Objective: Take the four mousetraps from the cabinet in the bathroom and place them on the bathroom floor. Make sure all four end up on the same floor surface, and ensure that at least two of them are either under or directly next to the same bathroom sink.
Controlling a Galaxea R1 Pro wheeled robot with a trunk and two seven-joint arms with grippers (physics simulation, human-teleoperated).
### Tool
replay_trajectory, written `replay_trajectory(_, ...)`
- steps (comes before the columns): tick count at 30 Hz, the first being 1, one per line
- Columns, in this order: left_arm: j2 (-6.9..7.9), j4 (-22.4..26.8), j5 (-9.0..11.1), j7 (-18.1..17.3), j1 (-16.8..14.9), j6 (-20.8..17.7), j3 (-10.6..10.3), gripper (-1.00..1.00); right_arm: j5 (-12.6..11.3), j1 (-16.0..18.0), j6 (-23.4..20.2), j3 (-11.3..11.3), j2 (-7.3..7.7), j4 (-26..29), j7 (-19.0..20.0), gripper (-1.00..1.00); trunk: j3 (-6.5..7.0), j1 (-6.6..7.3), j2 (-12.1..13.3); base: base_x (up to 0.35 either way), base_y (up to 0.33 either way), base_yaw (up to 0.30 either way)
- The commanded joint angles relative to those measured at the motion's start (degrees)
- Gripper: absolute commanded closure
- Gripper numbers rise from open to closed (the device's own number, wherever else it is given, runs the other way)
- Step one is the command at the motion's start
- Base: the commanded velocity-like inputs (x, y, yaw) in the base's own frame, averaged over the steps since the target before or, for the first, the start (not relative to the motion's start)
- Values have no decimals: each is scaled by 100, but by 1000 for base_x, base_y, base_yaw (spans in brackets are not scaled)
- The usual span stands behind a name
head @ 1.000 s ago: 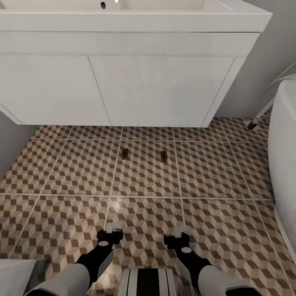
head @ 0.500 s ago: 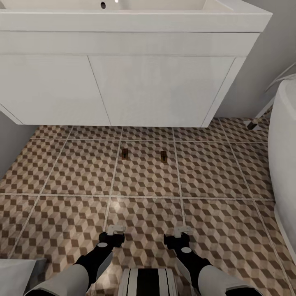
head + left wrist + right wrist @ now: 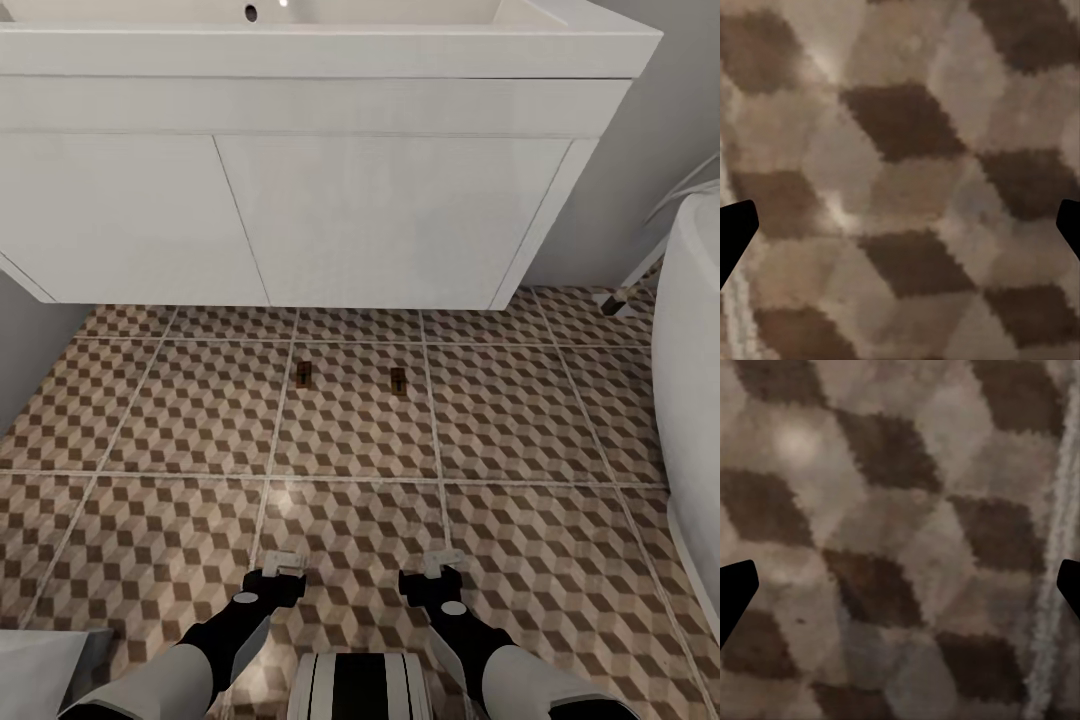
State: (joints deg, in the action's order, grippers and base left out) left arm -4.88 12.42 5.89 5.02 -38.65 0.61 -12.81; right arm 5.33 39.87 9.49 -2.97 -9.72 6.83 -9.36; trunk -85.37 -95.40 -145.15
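Two mousetraps lie flat on the cube-pattern bathroom floor (image 3: 350, 440), a left one (image 3: 304, 374) and a right one (image 3: 398, 380), side by side just in front of the white vanity (image 3: 380, 210) that carries the sink (image 3: 300, 30). My left gripper (image 3: 282, 563) and right gripper (image 3: 443, 562) hang low over the tiles, well short of the traps, both open and empty. The left wrist view has the left gripper (image 3: 900, 232) with dark fingertips (image 3: 733, 236) spread wide over bare tile; so does the right gripper (image 3: 900, 592) in the right wrist view. The cabinet is in view.
A white rounded bathtub (image 3: 695, 350) stands along the right, with a dark-tipped leg (image 3: 615, 300) near the wall behind it. Grey wall closes the left side. A pale object (image 3: 40, 670) fills the lower left corner, and my own base (image 3: 360, 685) is between my arms.
My left gripper has drawn back slightly toward my base. The right arm, the traps and the camera have not moved.
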Motion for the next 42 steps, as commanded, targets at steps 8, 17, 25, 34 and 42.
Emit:
replay_trajectory(8, 4, -3, 48, 18, -2, 46, -52, -100, 56, 3, 0, -28, -3, -7, -44, -100, -3, 1, -1, 0, 0, 0)
replay_trajectory(17, 3, 1, 37, 17, -2, 78, -52, -100, 56, 3, 0, -28, -3, -7, -44, -100, -3, 1, -1, 0, 0, 0)
replay_trajectory(25, 4, 41, 35, 16, -2, 92, -53, -100, 63, 3, 2, -36, -3, -7, -44, -100, -3, 1, -1, 0, 0, 0)
replay_trajectory(34, -1, 104, 35, 22, -2, 97, -47, -100, 74, 3, 8, -44, -3, -7, -47, -100, -3, 1, -1, 0, 0, 0)
replay_trajectory(42, -4, 132, 35, 32, -2, 97, -48, -100, 84, 3, 9, -50, -6, -7, -48, -100, -3, 1, -1, 0, 0, 0)
